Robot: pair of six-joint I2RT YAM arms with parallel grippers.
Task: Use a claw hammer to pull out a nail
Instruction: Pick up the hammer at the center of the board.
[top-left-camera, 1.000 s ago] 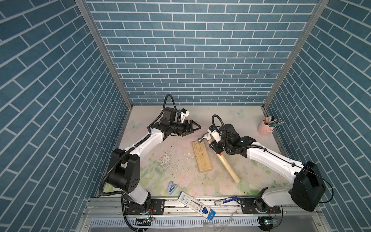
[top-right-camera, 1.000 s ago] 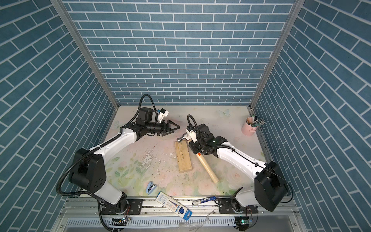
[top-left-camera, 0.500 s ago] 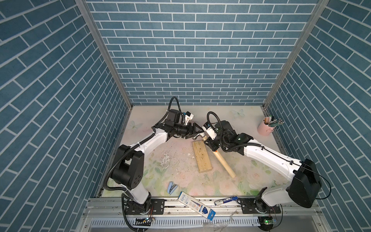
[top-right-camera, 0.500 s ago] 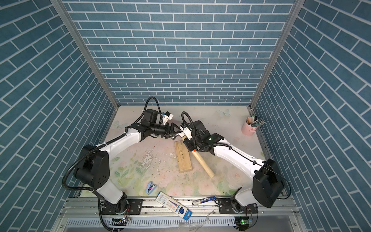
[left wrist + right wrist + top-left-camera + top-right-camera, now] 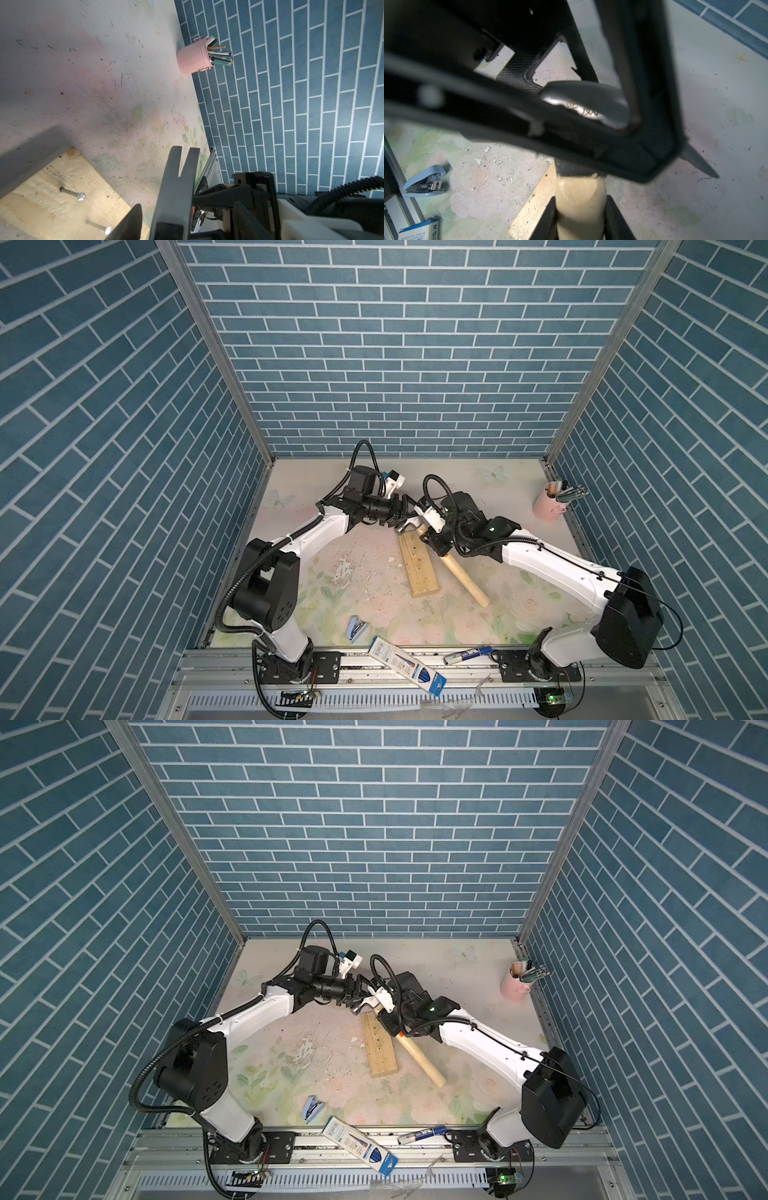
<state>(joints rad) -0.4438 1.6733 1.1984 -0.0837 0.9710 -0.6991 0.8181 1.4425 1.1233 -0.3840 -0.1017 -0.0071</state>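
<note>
The claw hammer (image 5: 461, 576) slants over the table, and my right gripper (image 5: 434, 541) is shut on its pale handle (image 5: 579, 199) just below the grey head (image 5: 587, 104). The head hangs over the far end of a wooden board (image 5: 419, 568). My left gripper (image 5: 406, 512) reaches in from the left, open, with one finger on each side of the head and small gaps showing. In the left wrist view the forked claw (image 5: 178, 182) stands up between my fingers (image 5: 131, 222). Two nails (image 5: 71, 192) (image 5: 97, 226) stick out of the board (image 5: 52, 197) beside the claw.
A pink cup of pens (image 5: 550, 506) stands at the far right by the wall. A blue stapler (image 5: 356, 628), a blue box (image 5: 407, 666) and a marker (image 5: 467, 654) lie along the front edge. White flakes (image 5: 345, 568) litter the table left of the board.
My left arm has swung right until its jaws straddle the hammer head, and they have narrowed. My right arm has carried the hammer slightly left, keeping the head over the board's far end.
</note>
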